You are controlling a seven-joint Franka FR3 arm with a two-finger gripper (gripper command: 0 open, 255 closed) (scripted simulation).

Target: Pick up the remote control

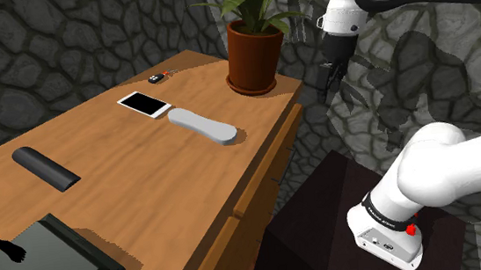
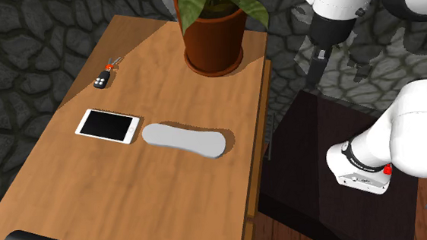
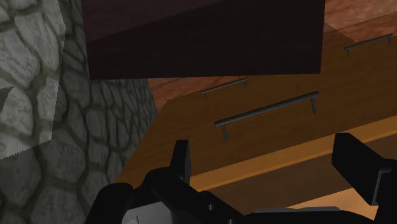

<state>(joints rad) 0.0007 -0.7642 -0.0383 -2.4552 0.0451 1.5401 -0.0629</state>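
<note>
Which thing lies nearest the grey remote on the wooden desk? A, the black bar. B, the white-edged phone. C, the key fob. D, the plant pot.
B: the phone lies just beside one end of the grey remote; the rest sit farther off.

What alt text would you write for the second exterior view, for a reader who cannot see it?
A grey remote control lies flat on a wooden desk, beside a smartphone. A potted plant and a key fob sit farther back. The white arm holds its open black tool beyond the desk's right edge, apart from the remote.
</note>
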